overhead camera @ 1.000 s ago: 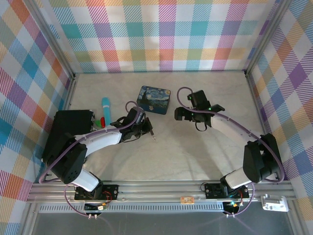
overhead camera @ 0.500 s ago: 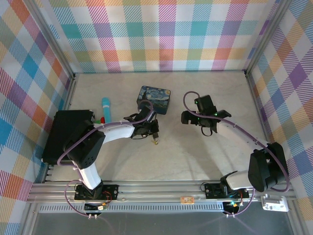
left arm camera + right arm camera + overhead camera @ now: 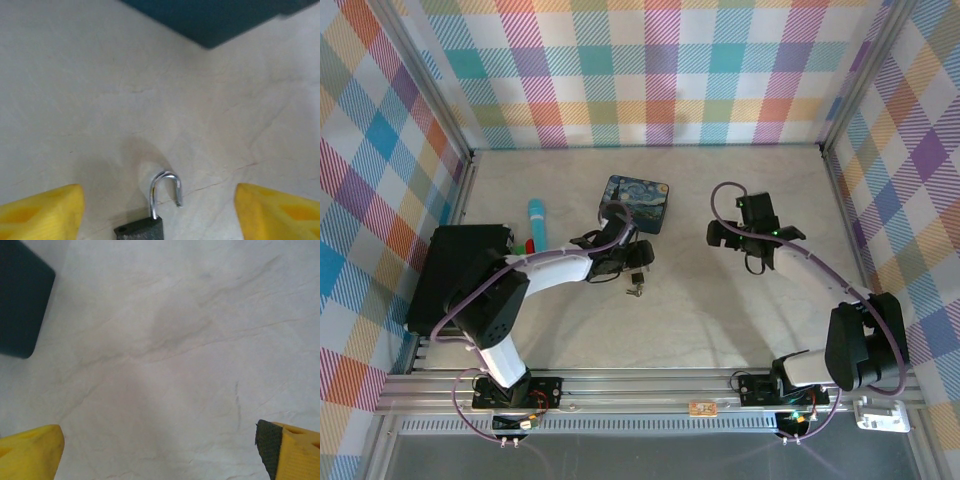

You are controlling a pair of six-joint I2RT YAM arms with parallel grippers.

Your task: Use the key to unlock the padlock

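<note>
The padlock point(image 3: 142, 231) lies on the pale table between my left gripper's yellow fingertips point(image 3: 42, 212). Its black body sits at the bottom edge of the left wrist view, and its silvery shackle point(image 3: 154, 196) stands sprung open with one end free. From above, the padlock point(image 3: 636, 287) rests just in front of my left gripper point(image 3: 632, 263), which is open and clear of it. The key shows just in front of the padlock. My right gripper point(image 3: 740, 243) hovers open over bare table to the right; its fingertips point(image 3: 30, 450) hold nothing.
A dark-blue painted tin point(image 3: 635, 203) lies just behind the left gripper, and its corner point(image 3: 215, 20) shows in the left wrist view. A teal marker point(image 3: 536, 222) and a black box point(image 3: 460, 275) sit at the left. Plaid walls enclose the table.
My left gripper has gone from shut to open, and the padlock now lies loose on the table. The right arm has drifted to the right, away from the left gripper.
</note>
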